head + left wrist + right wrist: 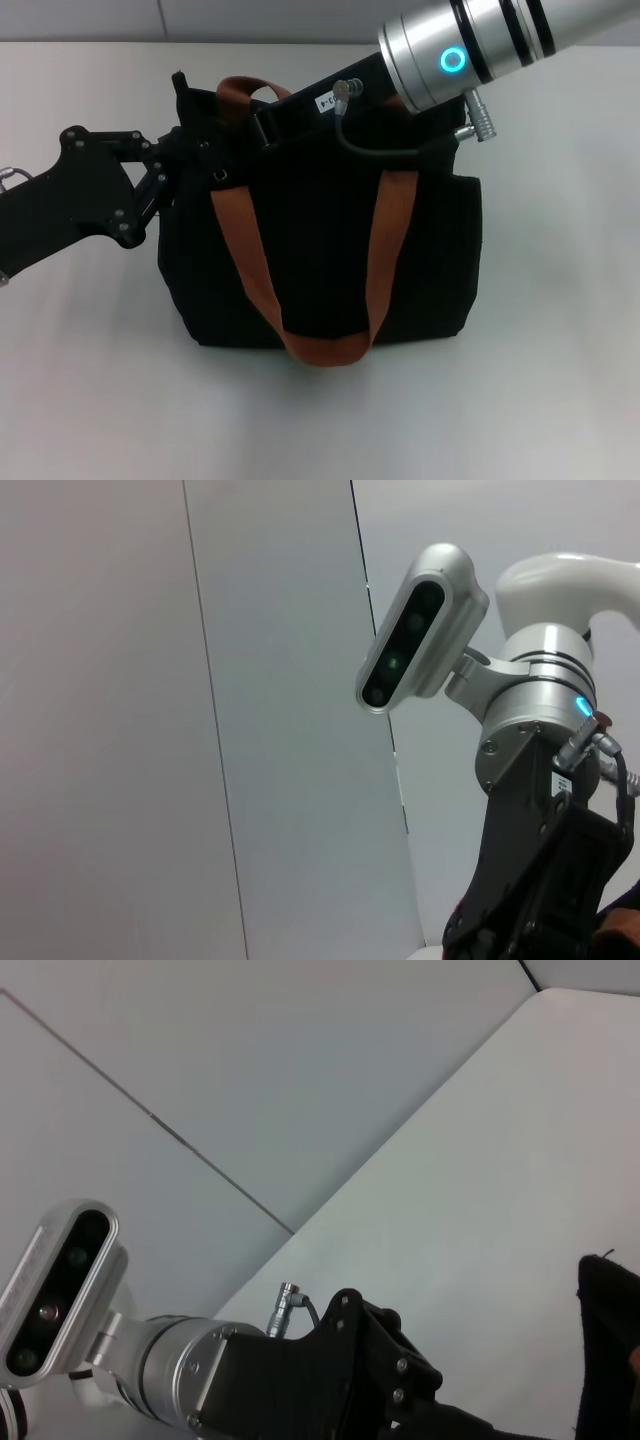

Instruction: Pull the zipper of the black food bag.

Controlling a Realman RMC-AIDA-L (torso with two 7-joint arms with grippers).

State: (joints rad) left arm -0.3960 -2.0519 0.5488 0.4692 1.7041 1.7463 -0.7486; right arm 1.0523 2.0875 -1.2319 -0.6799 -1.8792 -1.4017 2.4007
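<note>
The black food bag [440, 260] stands upright on the white table in the head view, with a rust-brown strap handle [325, 350] hanging down its front and a second one [245, 90] at its top. My left gripper [190, 160] is at the bag's upper left corner, against the fabric. My right gripper [268, 120] reaches in from the upper right to the bag's top edge near the far handle. The zipper pull is hidden among the black parts. The bag's corner [610, 1340] shows in the right wrist view.
The white table [560, 380] lies open in front of and right of the bag. A grey wall [250, 20] runs behind. The left wrist view shows the right arm [535, 730]; the right wrist view shows the left arm [180, 1370].
</note>
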